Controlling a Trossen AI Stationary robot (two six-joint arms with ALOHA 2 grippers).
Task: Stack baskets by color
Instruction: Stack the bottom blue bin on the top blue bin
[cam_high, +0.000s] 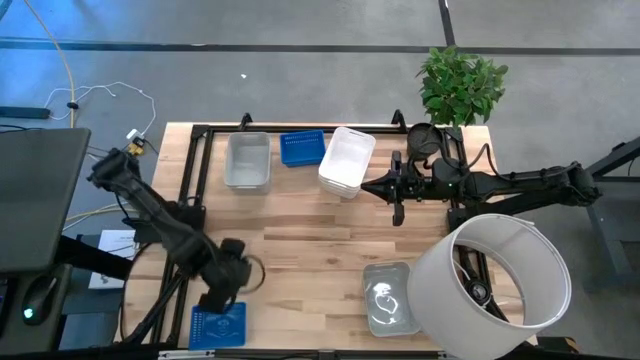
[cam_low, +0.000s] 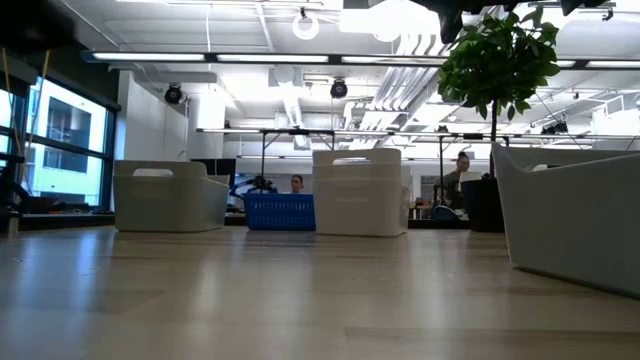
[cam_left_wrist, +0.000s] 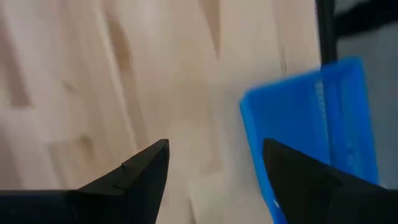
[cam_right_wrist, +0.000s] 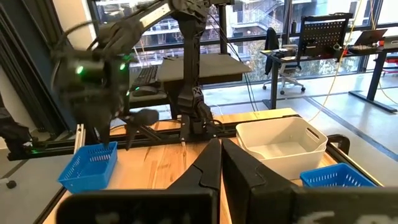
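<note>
Low view: bare wood table (cam_low: 300, 300), office behind.

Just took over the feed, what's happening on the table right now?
The left gripper hangs open right above a blue basket at the table's near left corner, holding nothing. The right gripper waits shut beside the white baskets at the far edge. Another blue basket and a grey basket sit there too.

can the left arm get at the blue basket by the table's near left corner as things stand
Probably yes: the left gripper hangs right over that blue basket, jaws open at its edge, with nothing between them.
</note>
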